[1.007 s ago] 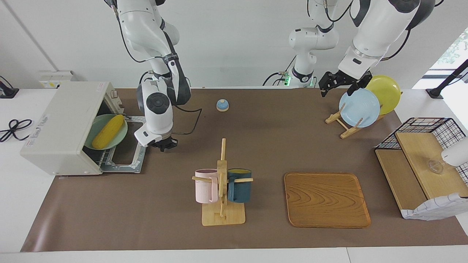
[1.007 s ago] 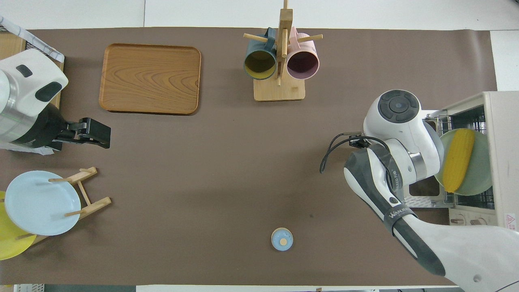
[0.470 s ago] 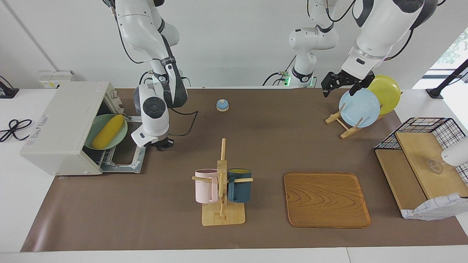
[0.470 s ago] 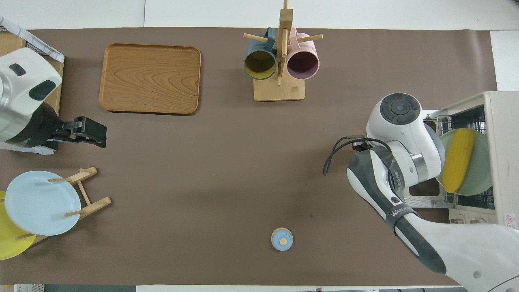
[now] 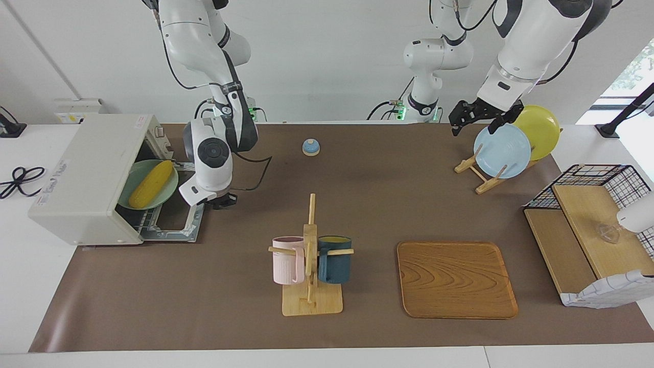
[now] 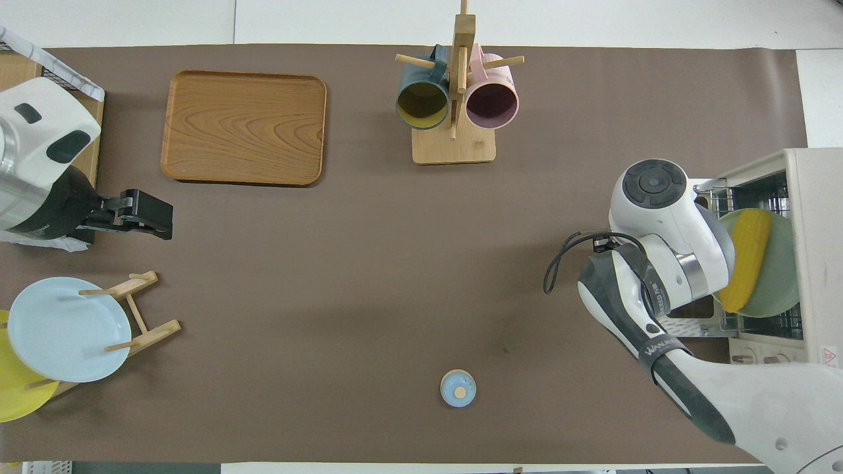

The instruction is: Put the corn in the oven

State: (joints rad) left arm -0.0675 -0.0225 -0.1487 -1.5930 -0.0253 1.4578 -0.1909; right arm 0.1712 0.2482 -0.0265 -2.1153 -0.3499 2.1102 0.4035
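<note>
Corn (image 5: 151, 183) (image 6: 745, 259): bright yellow, lying aslant on a pale green plate (image 5: 132, 177) (image 6: 778, 266), plate on the wire rack inside the oven (image 5: 89, 176) (image 6: 813, 250), half out of the mouth. Oven at the right arm's end of the table, off-white, door dropped open and flat on the mat.

Right gripper (image 5: 223, 201): low, just above the mat, beside the outer edge of the open oven door, holding nothing, fingertips pressed together. Forearm bent down steeply from a high elbow, wrist housing turned toward the facing camera, black cable looping off the wrist. Hidden under its own wrist in the overhead view.

Left gripper (image 5: 461, 116) (image 6: 153, 218): up in the air beside the plate rack (image 5: 480, 173) (image 6: 134, 309), at the left arm's end, waiting, fingers spread wide, empty. Arm slanting down from above.

Brown mat (image 5: 388, 204) (image 6: 342, 263) over a white table, plain white wall at the robots' end. Light blue plate (image 5: 501, 151) (image 6: 66, 328) and yellow plate (image 5: 539, 129) (image 6: 16, 395) upright in the plate rack. Small blue bell (image 5: 310, 146) (image 6: 458, 388) close to the robots, mid-table. Mug stand (image 5: 310, 278) (image 6: 454, 141) with a pink mug (image 5: 287, 259) (image 6: 491, 103) and a dark teal mug (image 5: 334, 258) (image 6: 422, 104), far from the robots. Wooden tray (image 5: 456, 279) (image 6: 244, 128) beside the stand, toward the left arm's end. Wire basket (image 5: 592, 176) with wooden boards at the table's edge there.
</note>
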